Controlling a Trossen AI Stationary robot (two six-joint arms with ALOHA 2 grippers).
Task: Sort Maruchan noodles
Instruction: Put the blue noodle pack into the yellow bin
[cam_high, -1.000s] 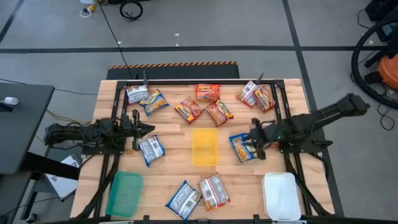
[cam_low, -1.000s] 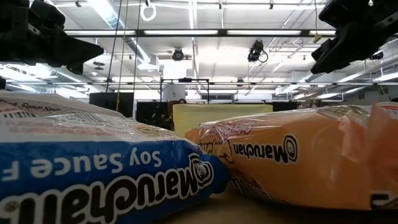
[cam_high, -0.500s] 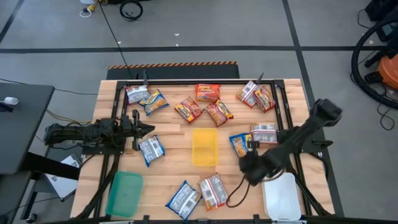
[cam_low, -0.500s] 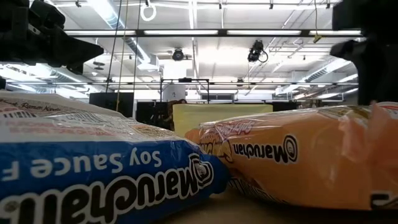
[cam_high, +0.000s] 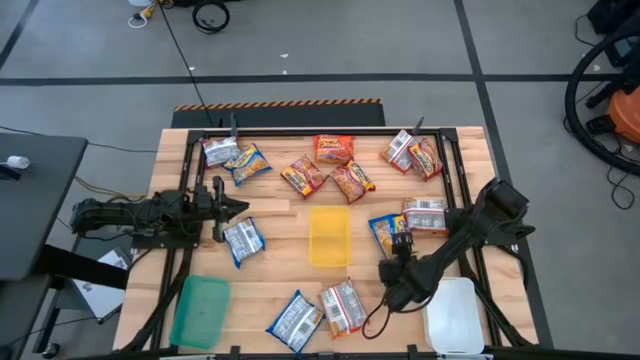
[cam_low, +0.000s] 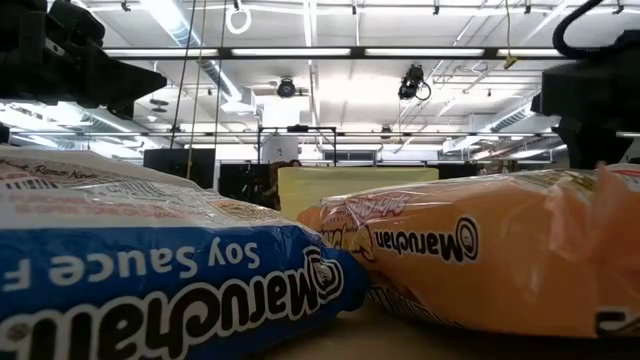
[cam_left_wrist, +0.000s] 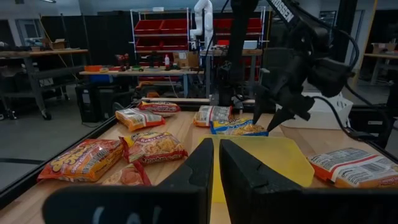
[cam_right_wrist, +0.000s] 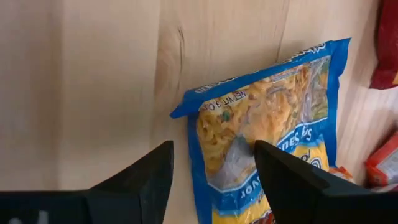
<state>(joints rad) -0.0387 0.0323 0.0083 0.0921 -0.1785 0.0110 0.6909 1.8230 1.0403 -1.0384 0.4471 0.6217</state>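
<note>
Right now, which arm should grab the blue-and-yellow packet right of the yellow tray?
Right. The right gripper hangs open just beside the blue-and-yellow packet, which shows in the middle of its wrist view. The left gripper waits shut at the table's left, across the yellow tray.

The wooden counter (cam_high: 280, 215) carries scattered Maruchan noodles (cam_high: 330, 150) along its far side, centre and near edge. A yellow tray (cam_high: 329, 236) lies mid-counter, a green tray (cam_high: 201, 310) near-left, a white tray (cam_high: 454, 315) near-right.
</note>
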